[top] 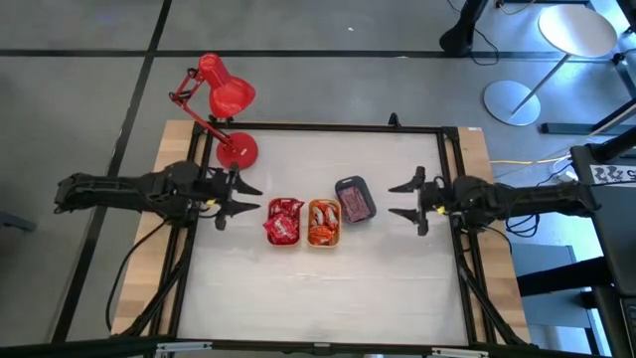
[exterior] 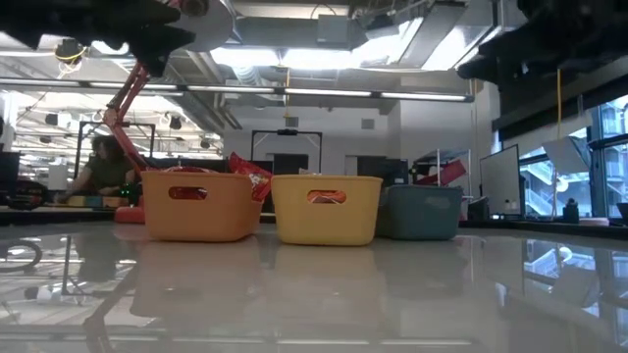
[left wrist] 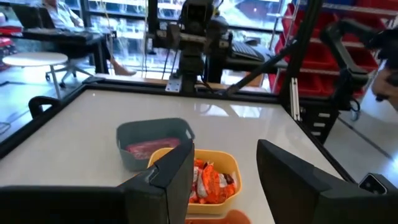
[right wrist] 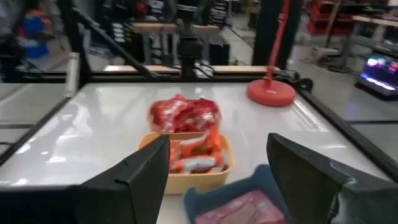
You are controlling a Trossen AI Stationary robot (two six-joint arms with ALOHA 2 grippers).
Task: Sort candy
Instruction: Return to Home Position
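Three small trays stand side by side mid-table. The orange tray (top: 283,221) holds red candy (right wrist: 183,115). The yellow tray (top: 323,223) holds orange-red candy (left wrist: 208,180). The grey tray (top: 355,200) holds pink-maroon candy (left wrist: 149,147). My left gripper (top: 241,197) hovers open, left of the orange tray and above table level, pointing at the trays. My right gripper (top: 402,199) hovers open, right of the grey tray, also pointing at them. Nothing is between either pair of fingers.
A red desk lamp (top: 224,94) stands with its round base (top: 237,151) at the table's far left corner, just behind my left gripper. A black frame (top: 328,127) runs around the white tabletop. Bare tabletop lies on the near side of the trays (top: 318,288).
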